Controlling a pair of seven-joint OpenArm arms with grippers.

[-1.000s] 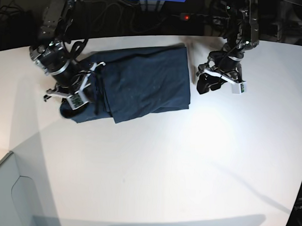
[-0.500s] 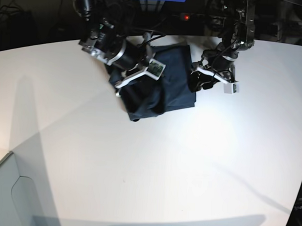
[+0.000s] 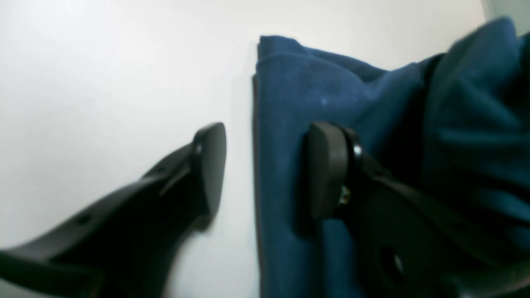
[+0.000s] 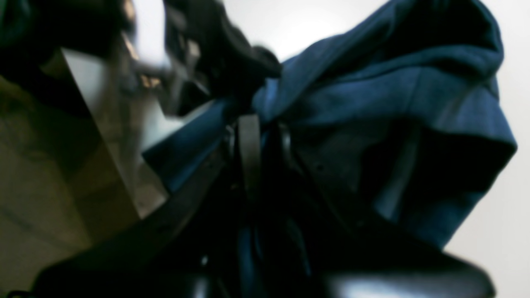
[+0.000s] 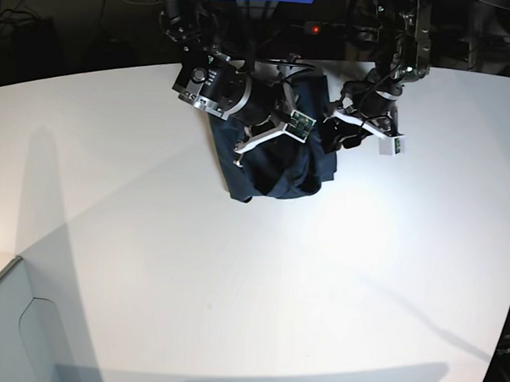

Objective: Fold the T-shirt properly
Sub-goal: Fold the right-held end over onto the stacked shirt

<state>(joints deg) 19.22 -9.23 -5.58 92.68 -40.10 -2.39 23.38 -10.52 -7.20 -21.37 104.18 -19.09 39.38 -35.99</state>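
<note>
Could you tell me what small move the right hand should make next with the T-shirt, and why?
Probably lower and release: the right hand, shut on the dark navy-blue cloth T-shirt, has its fold near the far edge, where the open left hand straddles the edge.

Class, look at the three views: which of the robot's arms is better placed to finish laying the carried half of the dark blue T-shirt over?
Probably the right arm. Its right gripper is shut on the dark navy-blue cloth T-shirt, cloth draping from it. The left gripper is open, straddling the folded edge on the white table.
</note>
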